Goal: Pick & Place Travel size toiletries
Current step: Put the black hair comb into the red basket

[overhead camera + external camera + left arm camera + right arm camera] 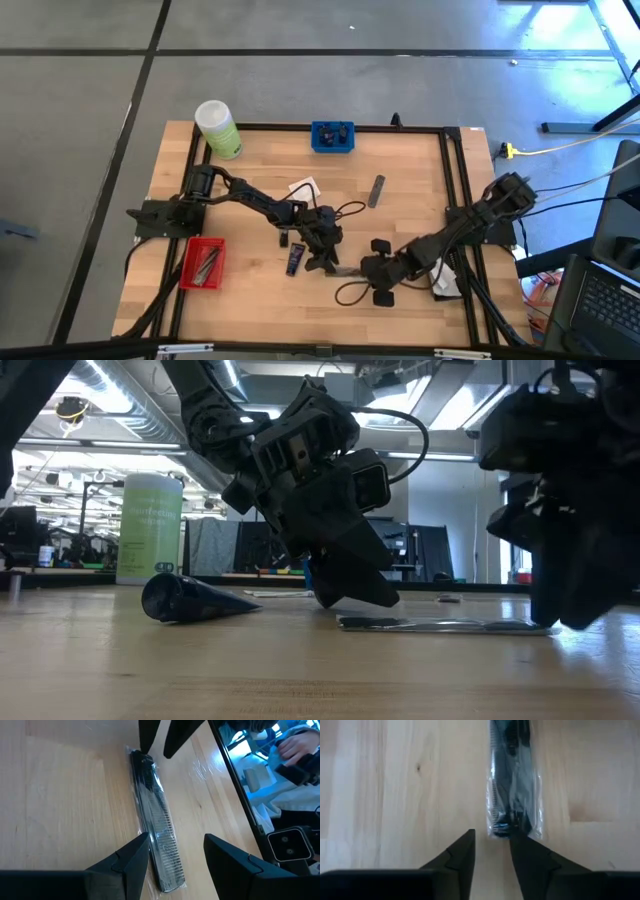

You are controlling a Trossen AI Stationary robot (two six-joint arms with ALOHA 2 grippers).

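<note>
A: Left wrist view: clear packet (157,835) with a comb inside, flat on the table (60,795) mid-front. Light, thin, slippery film; I'd pinch across the stiff comb spine.

B: Grippers?

A: Left gripper (172,852) spread open, straddling one end. Right gripper (491,851) parted at the other end, holding nothing.

B: Count?

A: One packet, one navy tube (294,260).

You are getting bright, even light on the wooden table (400,215); ceiling strip lights (120,395) are glaring, backlit arms are showing as silhouettes, and the clear packet (514,780) is glinting.
</note>
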